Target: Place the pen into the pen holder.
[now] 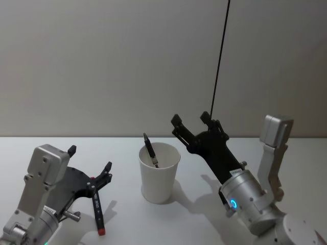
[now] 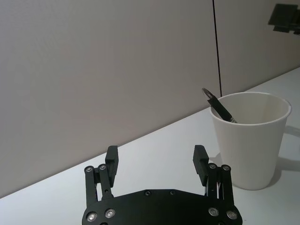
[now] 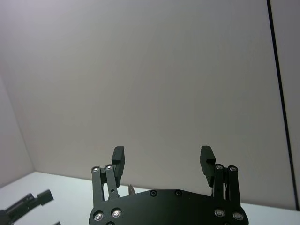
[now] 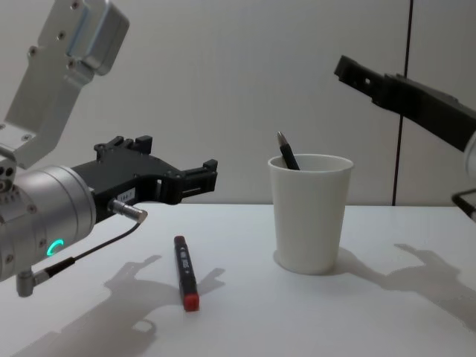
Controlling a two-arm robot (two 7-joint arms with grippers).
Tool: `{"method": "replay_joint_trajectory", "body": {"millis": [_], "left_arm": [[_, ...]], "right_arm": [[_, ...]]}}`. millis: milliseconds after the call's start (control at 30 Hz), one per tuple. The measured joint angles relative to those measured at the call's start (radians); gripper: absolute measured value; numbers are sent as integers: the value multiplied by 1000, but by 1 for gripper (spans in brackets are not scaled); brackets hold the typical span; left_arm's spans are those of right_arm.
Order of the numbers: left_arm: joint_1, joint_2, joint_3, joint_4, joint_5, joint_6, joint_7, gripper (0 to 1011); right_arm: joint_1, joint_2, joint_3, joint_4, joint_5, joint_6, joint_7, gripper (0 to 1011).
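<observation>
Left pincer (image 1: pixel 90 158), spread and empty, hovers over a red-capped marker (image 1: pixel 98 212) at the desk's (image 1: pixel 179 227) left. Mid-desk, the pen holder (image 1: pixel 159 179) has the pen (image 1: pixel 150 149) leaning inside, bare desk around it; right pincer (image 1: pixel 191 121), spread empty, hangs raised to its right.

Moderate, diffuse light from above and the robot's left falls on the white table (image 4: pixel 245 320), where the pen holder (image 4: pixel 309 212) lays a soft grey shadow toward the right. The left gripper (image 1: pixel 90 158) and right gripper (image 1: pixel 190 118) cast blurred-edged shapes beneath them. The wall behind reads flat grey, dimmer toward the corners, and focus holds sharp across all views.
</observation>
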Motion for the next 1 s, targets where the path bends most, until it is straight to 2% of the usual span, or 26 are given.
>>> {"method": "replay_joint_trajectory", "body": {"millis": [1000], "left_arm": [[0,0,0,0,0,0,0,1003]], "right_arm": [[-257,182,1,-270,-193,144,-208,1001]]}}
